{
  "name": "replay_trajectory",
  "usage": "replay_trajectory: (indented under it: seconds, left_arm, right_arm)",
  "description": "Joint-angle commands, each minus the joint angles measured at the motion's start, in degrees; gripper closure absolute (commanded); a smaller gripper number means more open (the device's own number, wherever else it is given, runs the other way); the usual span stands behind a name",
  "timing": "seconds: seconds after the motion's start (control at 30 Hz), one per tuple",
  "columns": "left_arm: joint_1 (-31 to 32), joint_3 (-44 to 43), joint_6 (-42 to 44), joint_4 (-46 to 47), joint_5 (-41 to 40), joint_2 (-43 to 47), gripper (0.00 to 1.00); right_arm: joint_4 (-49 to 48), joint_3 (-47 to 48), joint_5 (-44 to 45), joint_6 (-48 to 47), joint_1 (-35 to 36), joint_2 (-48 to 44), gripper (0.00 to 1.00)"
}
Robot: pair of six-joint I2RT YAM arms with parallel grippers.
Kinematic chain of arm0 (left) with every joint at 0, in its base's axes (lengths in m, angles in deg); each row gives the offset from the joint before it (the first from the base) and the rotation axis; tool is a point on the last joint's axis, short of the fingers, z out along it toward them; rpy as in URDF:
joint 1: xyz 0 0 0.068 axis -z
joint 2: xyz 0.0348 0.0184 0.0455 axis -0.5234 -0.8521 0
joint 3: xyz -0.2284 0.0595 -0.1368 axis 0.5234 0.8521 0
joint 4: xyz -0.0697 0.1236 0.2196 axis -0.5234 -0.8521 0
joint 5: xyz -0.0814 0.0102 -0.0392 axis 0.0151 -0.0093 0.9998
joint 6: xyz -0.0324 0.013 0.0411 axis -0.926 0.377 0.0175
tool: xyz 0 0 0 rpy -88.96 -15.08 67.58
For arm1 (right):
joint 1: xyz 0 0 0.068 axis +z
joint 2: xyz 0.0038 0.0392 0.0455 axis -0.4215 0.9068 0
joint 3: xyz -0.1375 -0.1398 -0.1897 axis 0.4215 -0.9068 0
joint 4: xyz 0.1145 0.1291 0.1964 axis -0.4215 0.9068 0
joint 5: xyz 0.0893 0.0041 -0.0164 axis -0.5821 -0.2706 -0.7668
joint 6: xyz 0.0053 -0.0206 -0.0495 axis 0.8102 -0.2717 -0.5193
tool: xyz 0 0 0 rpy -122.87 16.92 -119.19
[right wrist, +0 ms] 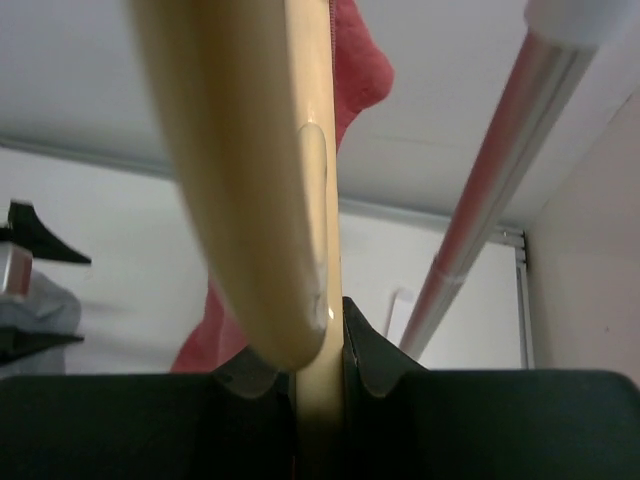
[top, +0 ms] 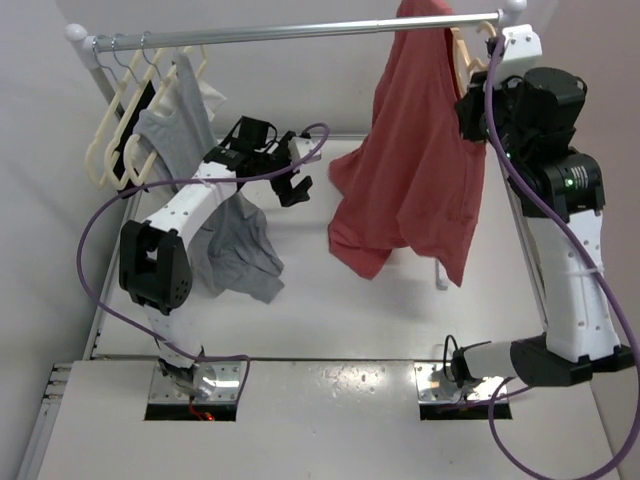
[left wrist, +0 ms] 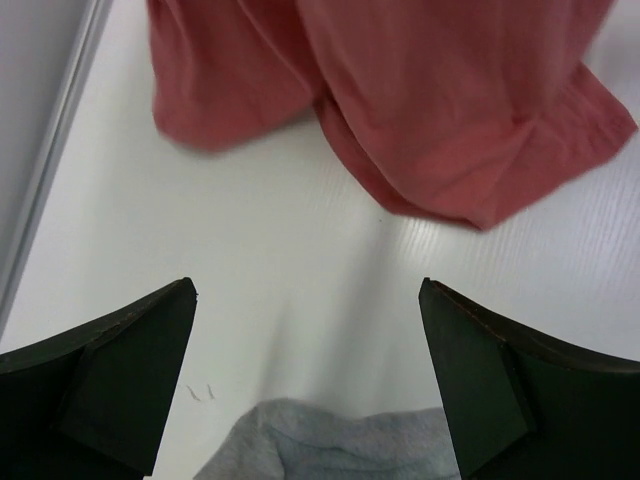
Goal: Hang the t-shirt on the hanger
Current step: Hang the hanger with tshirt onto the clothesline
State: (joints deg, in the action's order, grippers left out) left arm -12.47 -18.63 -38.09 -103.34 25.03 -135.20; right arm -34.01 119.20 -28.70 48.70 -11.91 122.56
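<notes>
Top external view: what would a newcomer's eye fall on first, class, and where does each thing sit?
The coral-red cotton t-shirt hanging crumpled from a hanger by the right end of the silver metal rail stands out first. Beside it the right gripper is shut on the thin tan plastic hanger. At left, the open left gripper hovers by a grey garment.

The top view overlooks the whole table (top: 330,310) from behind, the left wrist faces it closely, the right wrist peers up the hanger (right wrist: 260,180); all share the t-shirt (top: 410,170)

Left gripper (left wrist: 308,300) low, jaws wide; right gripper (right wrist: 320,345) raised (clamped).
</notes>
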Motion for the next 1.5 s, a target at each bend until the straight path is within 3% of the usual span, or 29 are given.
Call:
replay_trajectory:
  seconds: [0.0,0.27,0.53,0.73,1.0,1.03,1.07,1.17,1.47]
  left_arm:
    - [0.3,1.1,-0.8,0.3,0.2,3.7,0.0]
    - [0.3,2.2,-0.3,0.3,-0.9,4.8,0.0]
    - [0.3,2.9,-0.3,0.3,-1.4,4.8,0.0]
    - [0.3,2.9,0.3,0.3,-1.4,4.2,0.0]
    - [0.3,3.5,0.3,0.3,-2.0,4.2,0.0]
    - [0.3,4.0,0.3,0.3,-2.0,4.2,0.0]
    - [0.3,4.0,0.3,0.3,-2.0,4.2,0.0]
    - [0.3,4.0,0.3,-0.3,-1.4,3.6,0.0]
    - [0.3,3.5,0.3,-1.4,-0.2,3.1,0.0]
  right_arm:
    - [-11.5,4.7,1.5,1.6,-0.2,4.0,1.0]
    - [-21.2,2.7,0.3,2.2,-0.7,7.4,1.0]
    - [-21.7,4.9,3.1,4.5,-0.7,10.8,1.0]
    - [-13.8,11.0,4.3,4.5,-0.7,16.4,1.0]
    - [-10.2,2.2,-2.4,4.5,-0.7,12.8,0.98]
    - [-10.2,-1.3,-2.4,4.5,-0.7,11.3,0.9]
    - [-10.2,-3.1,-2.4,4.5,-0.7,9.7,0.61]
    - [-11.3,-9.6,-2.4,3.4,-0.7,2.5,0.28]
    - [-8.5,-13.1,1.3,2.7,-0.7,-10.2,0.08]
